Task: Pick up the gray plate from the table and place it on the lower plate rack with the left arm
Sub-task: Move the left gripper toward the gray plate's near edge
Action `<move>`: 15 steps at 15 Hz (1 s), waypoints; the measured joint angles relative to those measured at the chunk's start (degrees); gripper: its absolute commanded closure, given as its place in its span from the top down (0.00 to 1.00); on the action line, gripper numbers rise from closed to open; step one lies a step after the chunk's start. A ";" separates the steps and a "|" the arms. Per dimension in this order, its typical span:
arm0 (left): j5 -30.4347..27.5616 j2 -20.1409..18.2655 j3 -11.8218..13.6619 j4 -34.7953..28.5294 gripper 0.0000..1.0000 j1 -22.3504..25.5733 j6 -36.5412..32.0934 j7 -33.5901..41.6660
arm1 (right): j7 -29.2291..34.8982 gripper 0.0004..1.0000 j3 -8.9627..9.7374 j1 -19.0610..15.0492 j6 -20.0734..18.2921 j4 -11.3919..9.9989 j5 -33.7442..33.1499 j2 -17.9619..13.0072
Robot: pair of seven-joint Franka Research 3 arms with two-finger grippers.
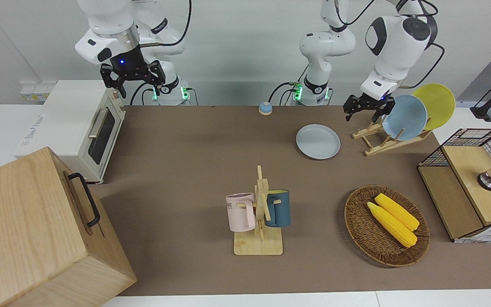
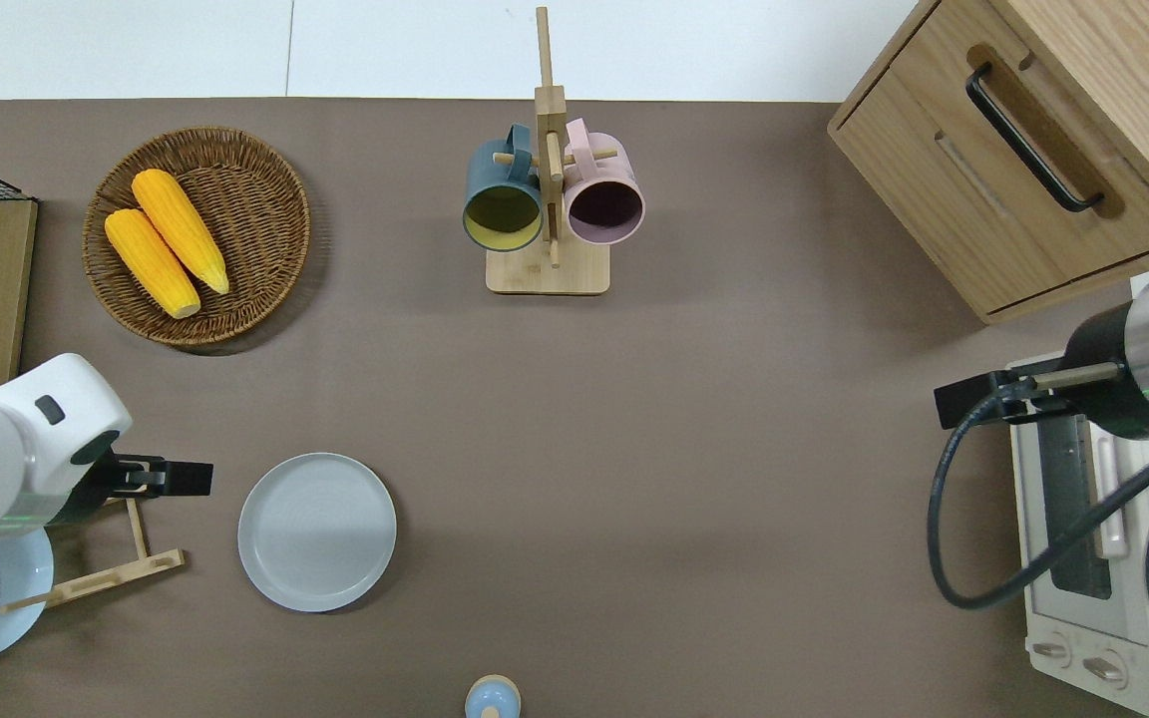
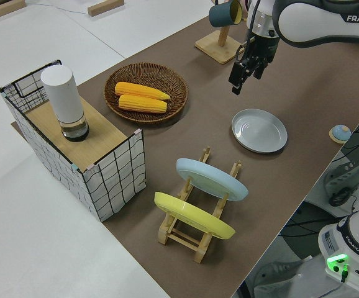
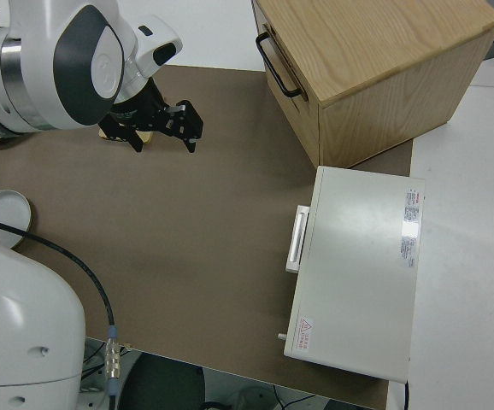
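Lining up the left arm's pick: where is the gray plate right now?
The gray plate lies flat on the table toward the left arm's end, beside the lower plate rack and near the left gripper.

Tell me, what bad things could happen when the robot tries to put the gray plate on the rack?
1. The gray plate lies flat on the table, so the left gripper may slip off its low rim.
2. The lower plate rack already holds a blue plate and a yellow plate, so the new plate could knock against them.
3. The light rack might slide when bumped.
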 measured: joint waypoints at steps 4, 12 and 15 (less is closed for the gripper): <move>-0.01 -1.33 -0.95 -7.50 0.99 -0.01 7.28 -0.89 | 0.00 0.99 0.00 0.00 0.00 0.00 0.00 0.00; -0.02 -1.76 -2.09 -21.04 0.99 -0.01 23.30 -1.43 | 0.00 0.99 0.00 0.00 0.00 0.00 0.00 0.00; -0.02 -1.64 -2.13 -22.47 0.99 -0.06 24.51 -1.43 | 0.00 0.99 0.00 0.00 0.00 0.00 0.00 0.00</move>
